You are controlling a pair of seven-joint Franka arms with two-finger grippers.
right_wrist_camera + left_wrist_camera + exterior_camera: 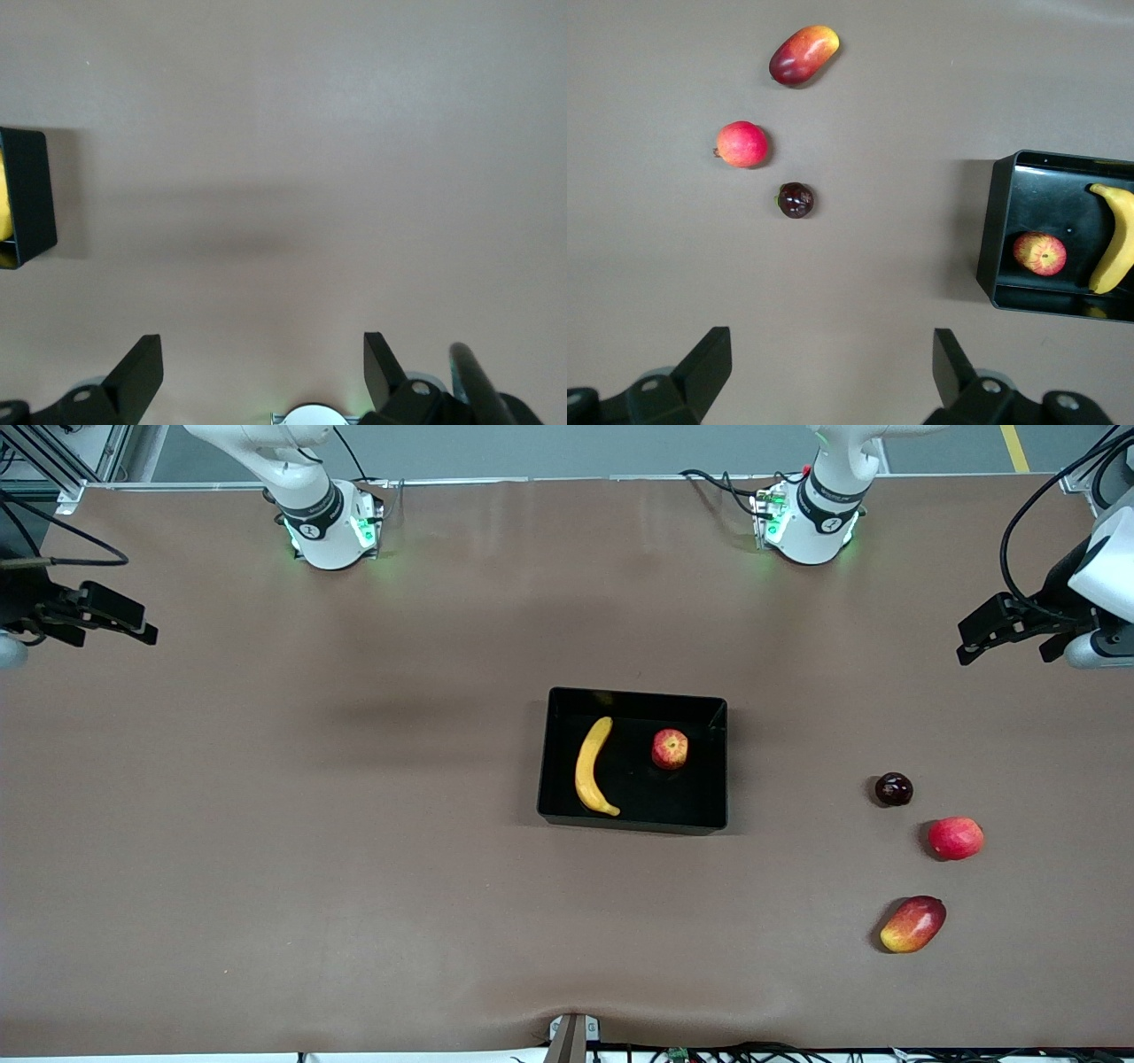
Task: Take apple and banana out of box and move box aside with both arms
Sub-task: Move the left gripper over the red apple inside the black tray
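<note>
The black box sits on the brown table near the middle. In it lie the yellow banana, toward the right arm's end, and the red apple with yellow streaks beside it. My left gripper is open and empty, up in the air over the table's edge at the left arm's end. My right gripper is open and empty, up over the right arm's end. The left wrist view shows its open gripper, the box, the apple and the banana. The right wrist view shows its open gripper and a box corner.
Three other fruits lie on the table toward the left arm's end: a dark plum, a pinkish-red round fruit and a red-yellow mango nearest the front camera. The two arm bases stand along the table's back edge.
</note>
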